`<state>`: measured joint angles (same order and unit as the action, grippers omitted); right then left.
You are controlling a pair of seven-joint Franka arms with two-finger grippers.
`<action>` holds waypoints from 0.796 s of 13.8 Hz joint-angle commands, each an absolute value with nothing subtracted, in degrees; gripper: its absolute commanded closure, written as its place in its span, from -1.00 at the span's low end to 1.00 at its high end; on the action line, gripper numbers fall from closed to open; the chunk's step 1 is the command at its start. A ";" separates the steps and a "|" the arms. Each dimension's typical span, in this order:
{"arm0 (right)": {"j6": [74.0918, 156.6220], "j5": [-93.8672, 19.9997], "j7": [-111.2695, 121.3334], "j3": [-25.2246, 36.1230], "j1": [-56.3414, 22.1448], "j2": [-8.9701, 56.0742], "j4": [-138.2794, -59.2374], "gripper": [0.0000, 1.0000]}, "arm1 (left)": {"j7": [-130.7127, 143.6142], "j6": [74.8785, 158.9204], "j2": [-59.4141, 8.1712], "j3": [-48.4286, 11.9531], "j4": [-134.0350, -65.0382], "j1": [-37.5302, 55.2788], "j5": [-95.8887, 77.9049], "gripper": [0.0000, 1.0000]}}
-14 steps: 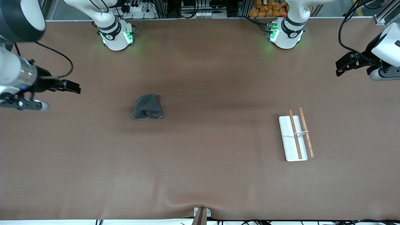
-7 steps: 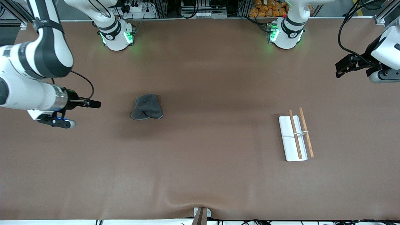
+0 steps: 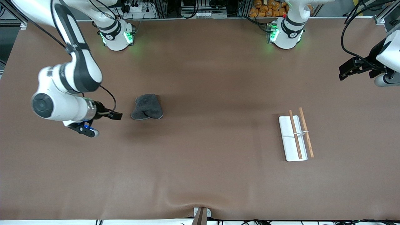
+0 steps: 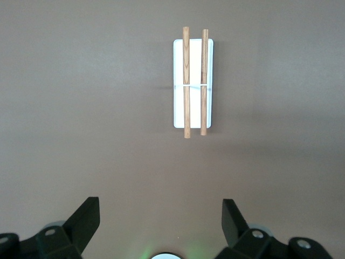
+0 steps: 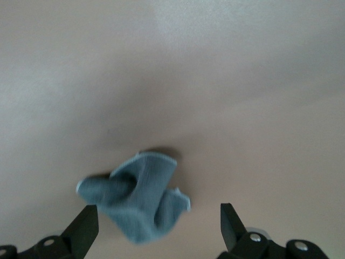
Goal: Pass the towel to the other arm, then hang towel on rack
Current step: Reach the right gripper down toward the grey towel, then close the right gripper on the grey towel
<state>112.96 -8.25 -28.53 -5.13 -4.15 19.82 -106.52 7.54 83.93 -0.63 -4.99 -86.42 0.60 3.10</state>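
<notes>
On the table (image 3: pixel 200 175), crumpled towel (image 3: pixel 147 107), rack (image 3: pixel 295 137) bare, apart.

The right gripper (image 3: pixel 117 116) hangs low, fingers spread wide. The left gripper (image 3: pixel 343 72) waits aloft — jaws apart too.

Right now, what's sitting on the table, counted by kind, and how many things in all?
Towel: 1
Rack: 1, a white plate carrying 2 wooden rods
Total: 2 things on the table
</notes>
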 commanded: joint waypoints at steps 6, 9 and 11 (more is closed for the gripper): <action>124.09 -12.74 -30.59 -5.18 -6.50 24.96 -112.75 -0.95 | 7.73 84.11 -0.17 -5.71 -86.75 0.53 1.93 -1.00; 123.84 -14.33 -30.94 -5.10 -7.21 25.75 -113.47 -0.88 | 7.73 84.11 -0.17 -5.71 -86.75 0.53 1.93 -1.00; 124.19 -14.50 -31.02 -5.19 -7.21 25.93 -114.52 -0.84 | 7.73 84.02 0.09 -5.71 -86.92 0.53 1.93 -1.00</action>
<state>123.26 -13.36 -30.10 -5.21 -6.74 26.13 -113.24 7.54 84.01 -0.79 -5.64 -86.43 0.69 2.97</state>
